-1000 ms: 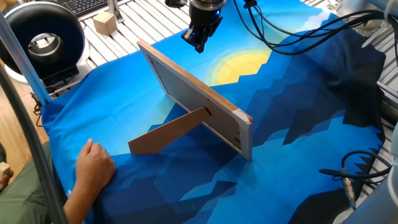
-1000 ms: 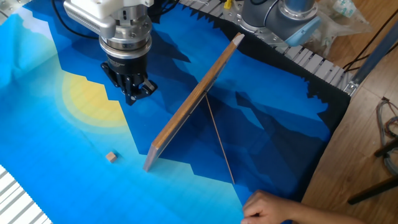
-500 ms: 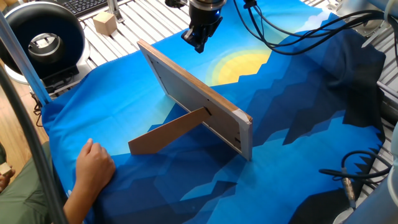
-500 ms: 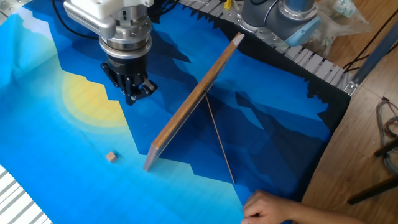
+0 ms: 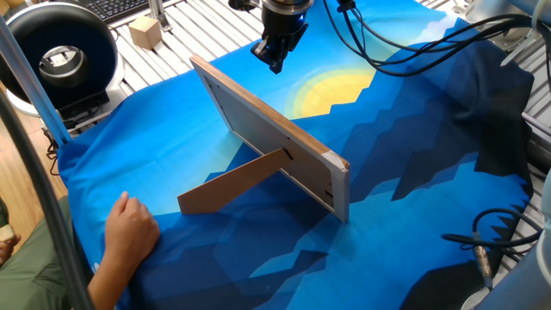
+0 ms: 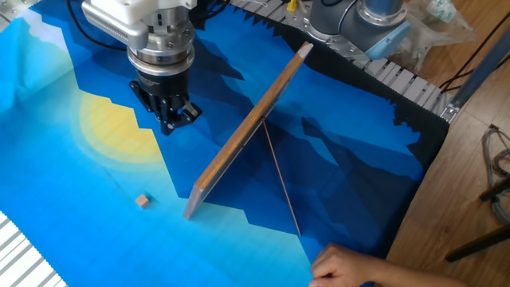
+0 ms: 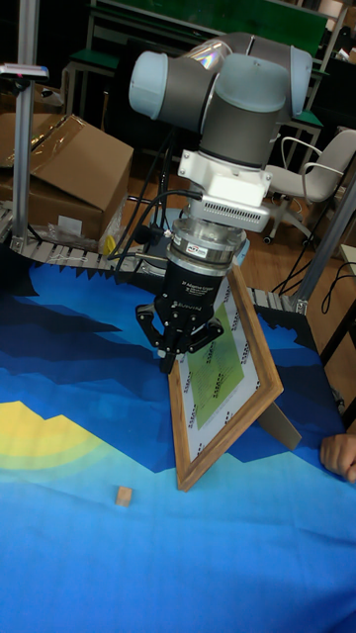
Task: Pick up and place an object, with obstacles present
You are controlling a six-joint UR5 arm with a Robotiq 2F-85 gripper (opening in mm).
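- The gripper (image 6: 171, 119), fingers drawn together and holding nothing, is hovering beside the propped board (image 6: 249, 131).
- The small wooden cube (image 6: 143, 201) is lying on the blue cloth (image 6: 72, 179); open up, descend clear of the board.

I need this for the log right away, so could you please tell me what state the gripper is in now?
Gripper: jaws shut, holding nothing visible, hanging above the cloth beside the propped board.
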